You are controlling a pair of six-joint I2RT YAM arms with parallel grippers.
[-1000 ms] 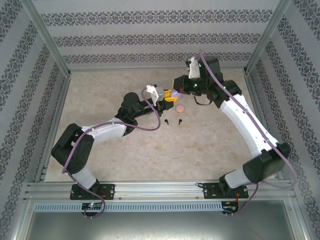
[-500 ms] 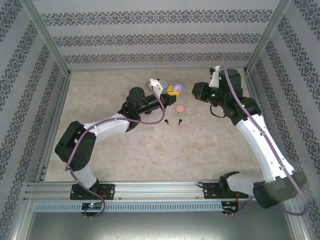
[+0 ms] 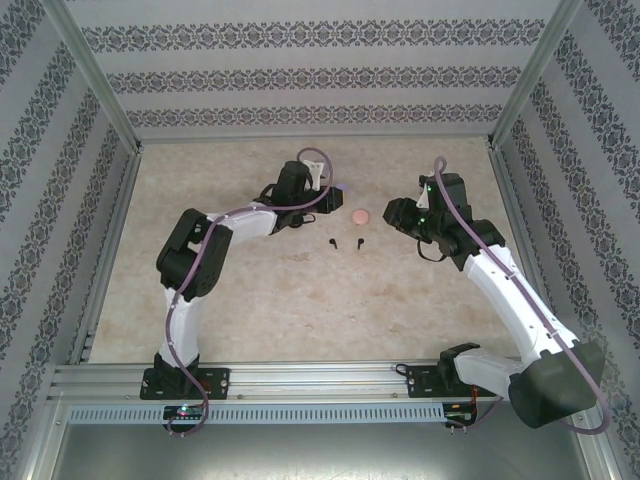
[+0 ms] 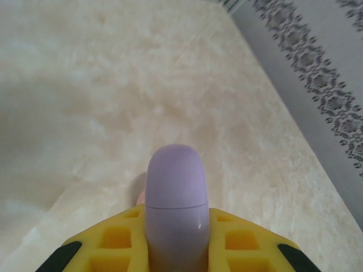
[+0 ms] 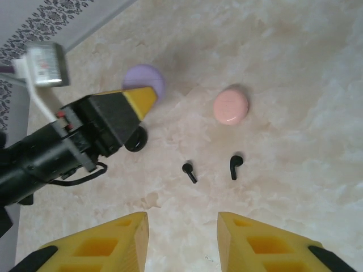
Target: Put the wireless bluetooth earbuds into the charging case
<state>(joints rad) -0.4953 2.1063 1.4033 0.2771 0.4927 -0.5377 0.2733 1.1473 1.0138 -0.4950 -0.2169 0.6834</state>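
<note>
Just ahead of the right claw [image 5: 182, 226], parted and empty: black earbuds [image 5: 189, 172] loose on the tabletop [image 5: 295, 170], side by side, pink case [image 5: 231, 106] farther ahead. Ahead and to the left, left claw [image 4: 176, 218] clamped on the lilac case [image 4: 176, 175] (lid apparently shut). Could pinch a tiny stem off-centre and flick it away, or knock its neighbour aside; could squeeze that smooth, rounded case out of the hold.

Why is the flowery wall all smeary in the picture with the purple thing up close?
Left wrist view: the wall pattern is smeared, likely by camera motion, while the lilac case close up looks fairly crisp. Right wrist view: the left claw's white mount is blurry, the black earbuds sharp.
</note>
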